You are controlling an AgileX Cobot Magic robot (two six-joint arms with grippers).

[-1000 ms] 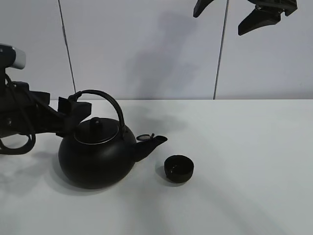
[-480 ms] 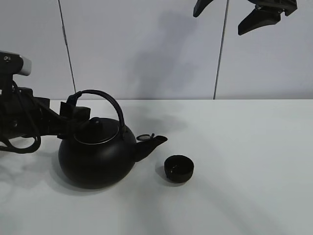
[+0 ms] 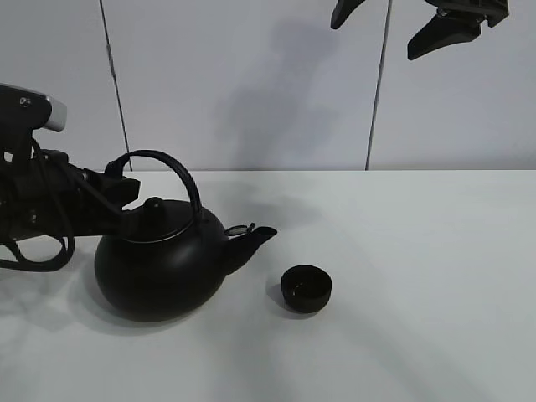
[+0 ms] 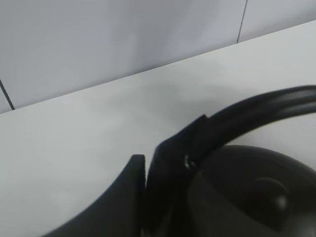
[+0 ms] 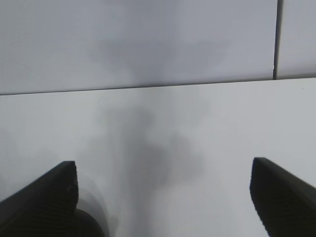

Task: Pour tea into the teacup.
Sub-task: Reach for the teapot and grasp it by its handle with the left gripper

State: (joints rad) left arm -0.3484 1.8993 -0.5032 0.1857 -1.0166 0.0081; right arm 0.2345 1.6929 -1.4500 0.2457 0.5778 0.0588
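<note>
White surface [image 3: 419,251] fills the view, with a pale wall [image 3: 251,84] behind it. Big black kettle [image 3: 159,272] sits at 9 o'clock from the middle, and its spout [image 3: 251,241] points to 3 o'clock. Left claw [image 3: 124,182] comes in from 9 o'clock and is squeezed tight on the kettle's curved handle [image 3: 172,163], near its low end. Right claw [image 3: 374,38] hangs high up at 1 o'clock, spread wide and holding nothing. Little black teacup [image 3: 306,287] stands at 3 o'clock from the kettle, just past the spout and not touching it
</note>
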